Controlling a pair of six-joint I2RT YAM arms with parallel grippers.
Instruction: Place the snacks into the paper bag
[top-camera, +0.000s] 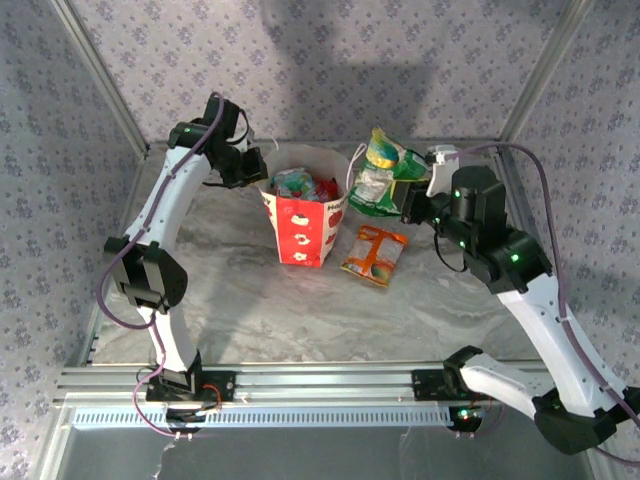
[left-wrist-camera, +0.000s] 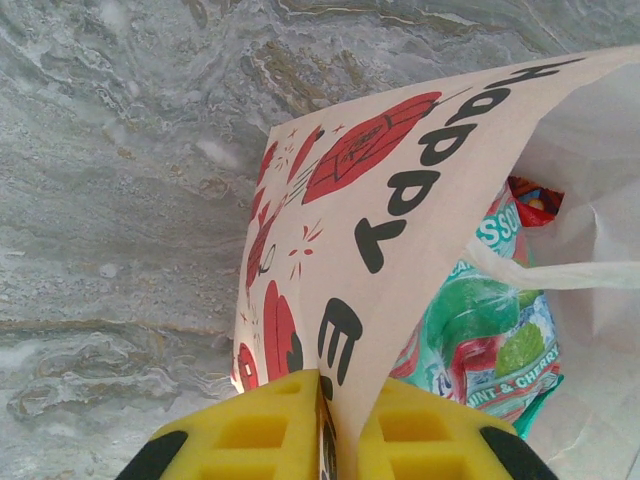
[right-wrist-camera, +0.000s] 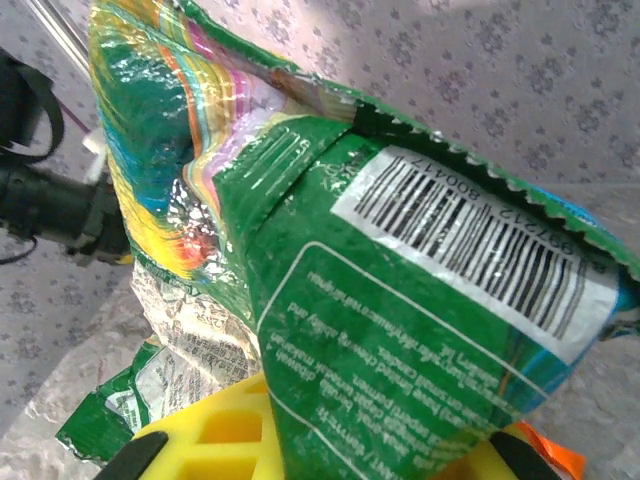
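The red-and-white paper bag (top-camera: 302, 228) stands upright at mid-table with its mouth open. My left gripper (top-camera: 258, 172) is shut on the bag's left rim; in the left wrist view its yellow pads (left-wrist-camera: 250, 435) pinch the printed bag wall (left-wrist-camera: 400, 200). Inside lie a teal packet (left-wrist-camera: 485, 335) and a red packet (left-wrist-camera: 535, 198). My right gripper (top-camera: 408, 198) is shut on a green packet (top-camera: 383, 172), held in the air to the right of the bag. The green packet (right-wrist-camera: 400, 330) covers most of the right wrist view. An orange packet (top-camera: 375, 255) lies flat on the table right of the bag.
The grey marbled tabletop (top-camera: 250, 310) is bare in front of the bag. Patterned walls and metal posts close in the back and sides. A white string handle (left-wrist-camera: 560, 275) crosses the bag's mouth. The left arm (right-wrist-camera: 50, 200) shows at the left of the right wrist view.
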